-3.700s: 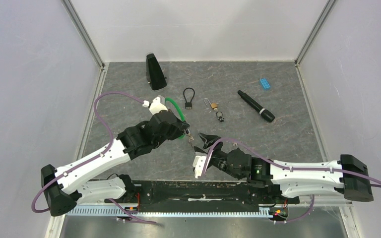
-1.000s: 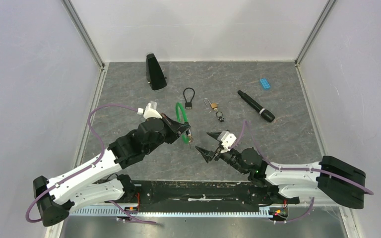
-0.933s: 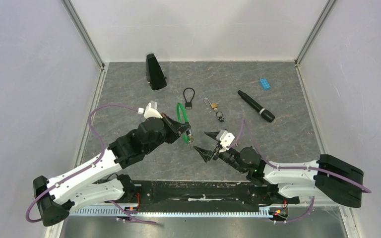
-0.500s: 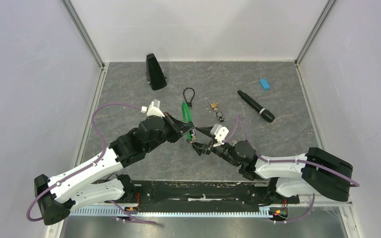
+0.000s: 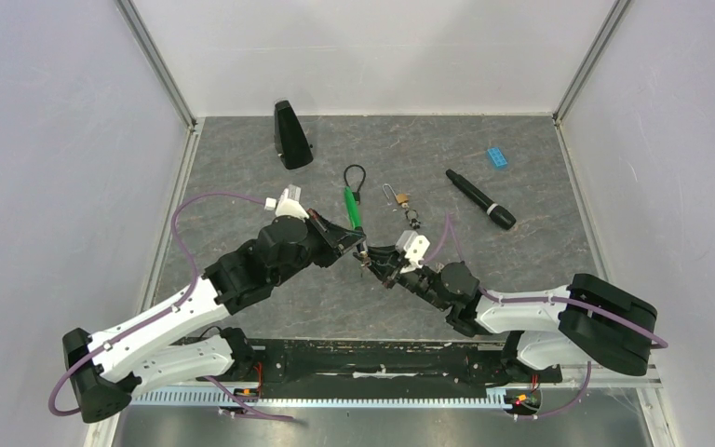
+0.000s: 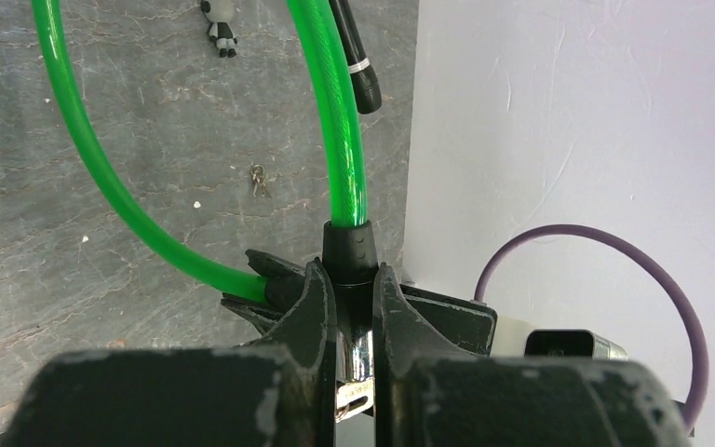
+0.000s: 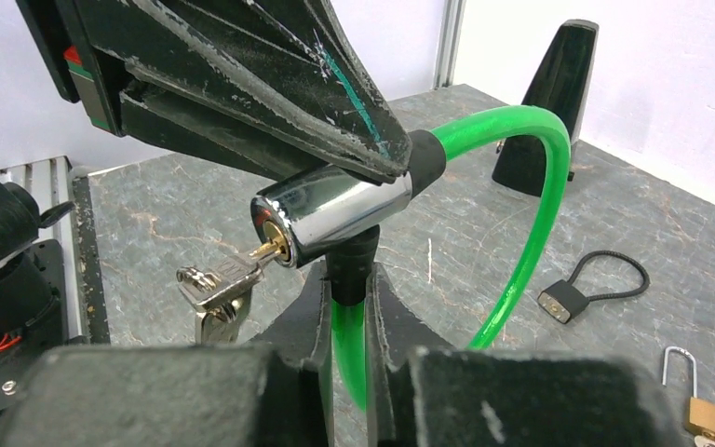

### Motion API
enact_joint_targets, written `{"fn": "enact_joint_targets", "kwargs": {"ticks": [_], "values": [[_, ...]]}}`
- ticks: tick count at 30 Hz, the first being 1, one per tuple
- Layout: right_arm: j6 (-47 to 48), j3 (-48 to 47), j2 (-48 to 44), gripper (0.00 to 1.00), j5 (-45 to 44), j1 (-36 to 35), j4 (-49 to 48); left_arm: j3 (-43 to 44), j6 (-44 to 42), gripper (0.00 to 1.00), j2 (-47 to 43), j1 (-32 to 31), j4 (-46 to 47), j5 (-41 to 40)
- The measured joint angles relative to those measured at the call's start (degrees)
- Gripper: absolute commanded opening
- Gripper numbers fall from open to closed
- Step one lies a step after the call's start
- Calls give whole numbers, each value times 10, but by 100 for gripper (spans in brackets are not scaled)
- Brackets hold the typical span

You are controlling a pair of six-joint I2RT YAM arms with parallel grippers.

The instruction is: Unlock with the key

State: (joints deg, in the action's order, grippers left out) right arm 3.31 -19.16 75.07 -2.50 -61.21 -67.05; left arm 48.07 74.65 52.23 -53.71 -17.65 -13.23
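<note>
Left gripper (image 6: 346, 279): its 2 fingers are squeezing in to a narrow gap and gripping the shiny chrome cylinder (image 7: 330, 212) of the green cable lock (image 5: 350, 205), holding it up off the grey stone-patterned table (image 5: 540, 251).
Right gripper (image 7: 346, 279): its jaws are pressing almost together, pinching the lock's cable from both sides where its black collar is entering the cylinder from below.
Meeting point: in the top view both grippers are touching tip to tip near the table's middle, in front of the arm bases.
Silver key (image 7: 228, 277): it is sitting in the keyhole on the cylinder's end face and pointing toward the right wrist camera; a 2nd key is hanging below it; neither gripper is touching them.
Cable: its green loop is arching up and away from the cylinder toward the far side.
Table, farther back: a black cable lock (image 5: 355, 182), a small brass padlock (image 5: 400, 197) and a black microphone are lying apart from one another.
</note>
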Motion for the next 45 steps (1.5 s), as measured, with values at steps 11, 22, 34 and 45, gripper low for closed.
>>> {"fn": "enact_joint_targets", "kwargs": {"ticks": [11,22,34,45], "values": [[-18,22,0,0,16,0,-56,7,-25,2,-16,4,-3,23],[-25,28,0,0,28,0,-87,-3,-61,2,-51,4,19,36],[1,43,-58,0,38,9,43,8,-82,60,-73,30,7,-2],[59,45,-94,0,23,14,191,103,-107,87,-1,40,-56,-5]]}}
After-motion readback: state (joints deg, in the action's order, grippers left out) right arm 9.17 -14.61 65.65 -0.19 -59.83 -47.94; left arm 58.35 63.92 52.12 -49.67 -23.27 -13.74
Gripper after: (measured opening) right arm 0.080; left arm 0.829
